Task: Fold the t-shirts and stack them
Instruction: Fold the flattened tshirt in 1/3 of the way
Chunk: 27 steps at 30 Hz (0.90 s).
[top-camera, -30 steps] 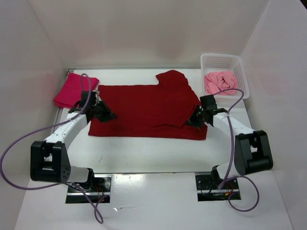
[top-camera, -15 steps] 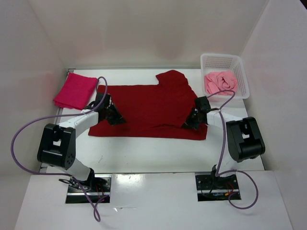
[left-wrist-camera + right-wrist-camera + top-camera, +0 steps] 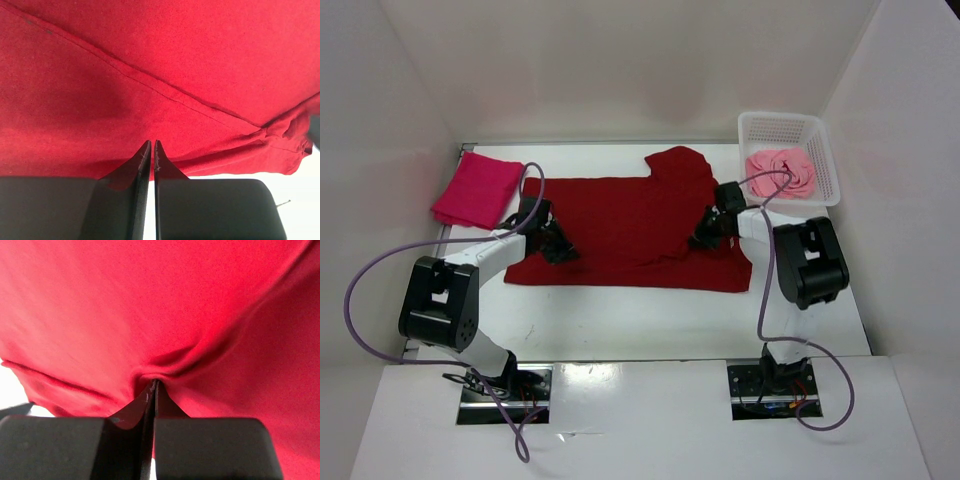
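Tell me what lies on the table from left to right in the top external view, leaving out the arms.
Folded magenta t-shirt → dark crimson t-shirt, spread out → white mesh basket with the light pink t-shirt bunched inside it.

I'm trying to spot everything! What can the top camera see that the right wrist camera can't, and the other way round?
Only the top view: the folded magenta shirt, and the white basket holding the pink shirt. Only the right wrist view: cloth puckering where the fingers pinch it. Both: the dark red shirt and the shut right gripper.
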Motion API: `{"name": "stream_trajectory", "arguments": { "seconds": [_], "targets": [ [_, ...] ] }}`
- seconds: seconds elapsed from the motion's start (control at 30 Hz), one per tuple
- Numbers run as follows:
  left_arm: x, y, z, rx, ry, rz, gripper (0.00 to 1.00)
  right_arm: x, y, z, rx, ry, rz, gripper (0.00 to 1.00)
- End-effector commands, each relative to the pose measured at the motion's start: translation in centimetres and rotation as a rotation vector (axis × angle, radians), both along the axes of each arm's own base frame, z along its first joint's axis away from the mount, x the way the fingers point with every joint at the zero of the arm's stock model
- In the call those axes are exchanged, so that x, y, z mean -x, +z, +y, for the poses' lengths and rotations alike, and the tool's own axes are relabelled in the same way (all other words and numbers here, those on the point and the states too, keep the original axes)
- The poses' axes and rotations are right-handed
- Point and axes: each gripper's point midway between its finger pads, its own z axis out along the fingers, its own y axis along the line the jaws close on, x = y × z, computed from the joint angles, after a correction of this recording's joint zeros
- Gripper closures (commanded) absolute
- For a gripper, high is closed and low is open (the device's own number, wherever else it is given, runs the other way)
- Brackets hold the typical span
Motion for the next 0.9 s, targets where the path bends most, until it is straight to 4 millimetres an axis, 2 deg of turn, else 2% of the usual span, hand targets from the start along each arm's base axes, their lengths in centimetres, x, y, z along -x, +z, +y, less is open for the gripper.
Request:
{"name": "stream_trajectory", "arguments": {
  "seconds": [0.0,0.03,0.07,0.1,0.13,0.17,0.23,0.27,0.3,0.33,0.37,0.4,0.43,0.5,0.6,0.67,0.73,0.87],
  "targets": [
    [-0.2,0.1,0.4,-0.008,0.000,-0.006,0.89,-5.7,2.6,3.0,-0.100,0.034,-0.114,1.00],
    [-0.2,0.1,0.4,-0.008,0.000,-0.006,0.89,-6.5,3.2,4.0,-0.140,0.062,-0.119,1.00],
    [-0.4,0.5,0.4,-0.008,0.000,-0.009,0.89,-8.1,4.9,4.8,-0.173,0.072,-0.145,1.00],
    [-0.8,1.2,0.2,0.003,-0.005,-0.028,0.89,-8.5,5.5,5.2,-0.196,0.074,-0.146,1.00],
    [-0.6,1.1,0.2,0.002,-0.005,-0.020,0.88,-9.4,6.7,5.4,-0.203,0.077,-0.179,1.00],
    [-0.6,1.5,0.2,0.004,-0.005,-0.030,0.88,-9.4,8.6,5.9,-0.216,0.082,-0.208,1.00],
    [-1.0,2.2,0.1,0.012,0.004,-0.046,0.88,-9.6,9.8,5.3,-0.179,0.073,-0.247,0.98],
    [-1.0,2.6,0.1,0.014,0.004,-0.057,0.86,-9.3,11.4,4.9,-0.160,0.075,-0.280,0.97],
    [-1.2,3.0,0.1,0.018,0.004,-0.075,0.86,-8.8,11.7,4.6,-0.148,0.077,-0.290,0.94],
    [-1.2,3.0,0.1,0.018,0.004,-0.075,0.86,-7.7,10.6,3.7,-0.111,0.064,-0.267,0.93],
    [-1.2,3.0,0.1,0.018,0.004,-0.075,0.85,-6.9,10.4,3.0,-0.075,0.062,-0.269,0.91],
    [-1.2,3.0,0.1,0.018,0.004,-0.075,0.85,-6.2,11.8,2.4,-0.057,0.052,-0.310,0.84],
    [-1.3,2.9,0.2,0.010,0.009,-0.076,0.85,-4.5,10.1,1.6,-0.022,0.047,-0.269,0.78],
    [-1.0,2.6,0.2,0.009,0.009,-0.067,0.84,-3.0,9.7,0.0,0.047,0.032,-0.261,0.69],
    [-0.7,2.2,0.3,0.002,0.002,-0.060,0.84,0.7,6.5,-1.6,0.113,0.032,-0.168,0.64],
    [-0.3,1.9,0.1,0.001,-0.008,-0.051,0.84,1.7,6.6,-2.4,0.133,0.016,-0.181,0.60],
    [0.3,1.2,0.2,-0.007,-0.015,-0.035,0.82,3.2,5.3,-2.9,0.148,0.014,-0.149,0.57],
    [0.4,1.1,0.1,0.001,-0.020,-0.035,0.82,4.4,3.1,-1.6,0.104,0.066,-0.078,0.54]
  ]
}}
